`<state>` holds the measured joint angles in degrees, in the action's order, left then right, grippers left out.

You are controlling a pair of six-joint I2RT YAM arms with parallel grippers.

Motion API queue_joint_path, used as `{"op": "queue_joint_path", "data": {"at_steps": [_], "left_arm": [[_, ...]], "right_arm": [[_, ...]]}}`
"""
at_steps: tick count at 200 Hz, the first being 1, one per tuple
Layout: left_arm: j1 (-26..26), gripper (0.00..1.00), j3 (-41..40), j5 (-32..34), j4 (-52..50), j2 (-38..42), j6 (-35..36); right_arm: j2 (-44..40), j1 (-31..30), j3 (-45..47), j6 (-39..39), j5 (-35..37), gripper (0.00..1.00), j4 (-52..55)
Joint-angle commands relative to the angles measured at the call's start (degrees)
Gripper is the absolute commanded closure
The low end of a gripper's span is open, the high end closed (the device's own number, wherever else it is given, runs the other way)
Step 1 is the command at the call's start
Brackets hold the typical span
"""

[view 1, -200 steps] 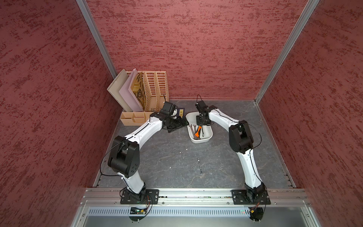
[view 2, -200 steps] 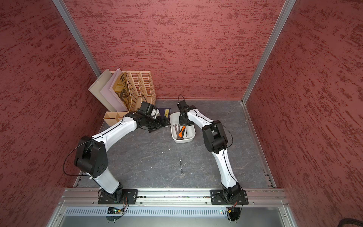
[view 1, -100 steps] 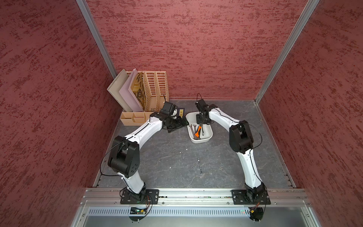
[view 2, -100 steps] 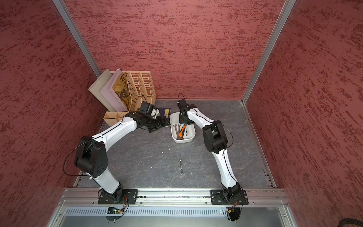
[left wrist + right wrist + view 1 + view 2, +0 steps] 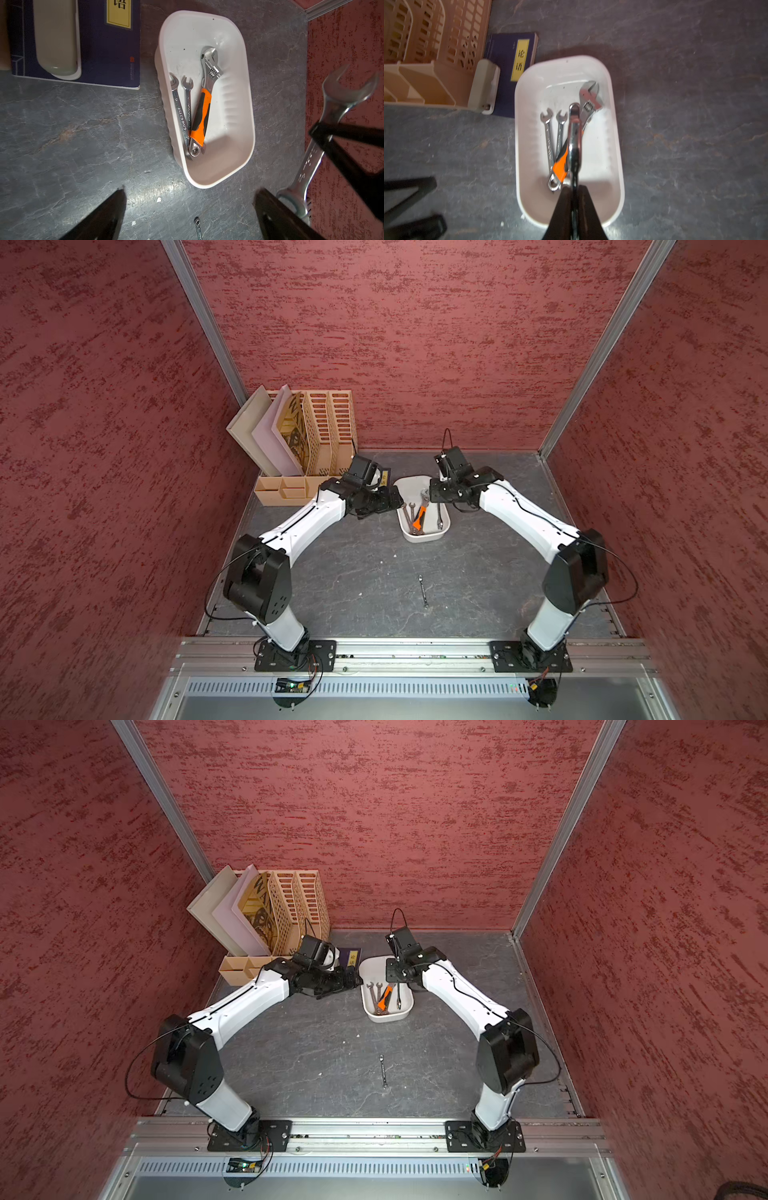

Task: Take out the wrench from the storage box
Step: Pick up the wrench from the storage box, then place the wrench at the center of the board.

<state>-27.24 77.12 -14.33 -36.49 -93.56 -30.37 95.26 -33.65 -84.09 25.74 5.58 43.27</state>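
step: wrench (image 5: 574, 135) lift-out from box (image 5: 619, 162) | right gripper (image 5: 574, 187) clamps wrench | left gripper (image 5: 190, 189) wide, empty | next: clear rim, set on table (image 5: 374, 572)

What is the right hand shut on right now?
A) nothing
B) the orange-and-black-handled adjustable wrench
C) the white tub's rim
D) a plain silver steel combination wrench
D: the right hand is clamped on the shank of the plain silver steel combination wrench, while the orange-and-black-handled adjustable wrench lies in the shallow white plastic tub.
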Motion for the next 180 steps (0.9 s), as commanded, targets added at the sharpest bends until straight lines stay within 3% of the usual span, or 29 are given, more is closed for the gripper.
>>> {"op": "queue_joint_path", "data": {"at_steps": [1,34,77,180], "left_arm": [[-1.2,0.00,-0.3,3.0,-0.9,2.6,1.6],[-2.1,0.00,-0.7,4.0,-1.3,4.0,2.1],[-2.1,0.00,-2.4,4.7,-0.1,5.2,1.8],[-2.1,0.00,-3.5,3.4,1.9,4.4,1.9]], "right_arm": [[-7.0,-4.2,9.7,4.7,-1.4,1.00,-3.4],[-14.9,-11.4,23.8,11.5,-3.5,1.00,-7.4],[-14.7,-16.2,36.0,18.0,-7.2,1.00,-18.2],[-6.6,-16.5,40.6,16.3,-7.2,1.00,-23.9]]}}
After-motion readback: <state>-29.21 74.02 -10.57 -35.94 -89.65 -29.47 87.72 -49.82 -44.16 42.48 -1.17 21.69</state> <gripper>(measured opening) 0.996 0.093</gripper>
